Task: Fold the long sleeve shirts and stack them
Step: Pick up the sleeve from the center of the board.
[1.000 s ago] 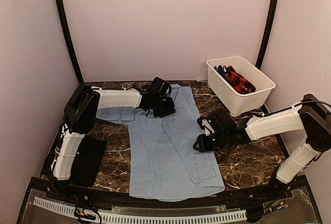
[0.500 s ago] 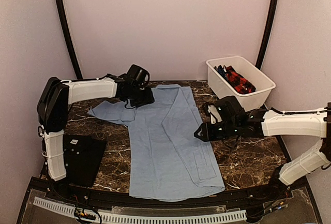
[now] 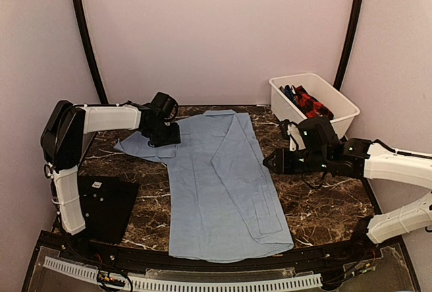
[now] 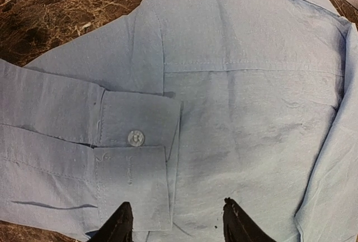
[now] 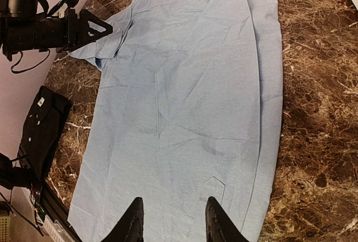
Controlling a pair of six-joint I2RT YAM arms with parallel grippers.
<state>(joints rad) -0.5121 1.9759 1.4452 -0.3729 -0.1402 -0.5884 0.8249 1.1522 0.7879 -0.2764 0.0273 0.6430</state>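
Note:
The light-blue long sleeve shirt (image 3: 223, 184) lies flat on the marble table, its right side folded in over the body and a sleeve folded at the far left. My left gripper (image 3: 167, 137) is open and empty just above that sleeve's buttoned cuff (image 4: 134, 138). My right gripper (image 3: 268, 162) is open and empty, held above the shirt's right edge near the pocket (image 5: 211, 189). The shirt fills both wrist views (image 4: 246, 102) (image 5: 184, 102). A red-black checked shirt (image 3: 312, 106) and a dark blue one (image 3: 289, 92) lie in the white bin (image 3: 341, 123).
A folded black shirt (image 3: 108, 208) lies at the near left, also in the right wrist view (image 5: 42, 127). The white bin stands at the far right. Bare marble (image 3: 324, 204) shows right of the shirt. Black frame posts rise at both back corners.
My left gripper has moved left from the collar area to the folded sleeve. My right gripper has pulled back to the right and risen off the shirt's edge.

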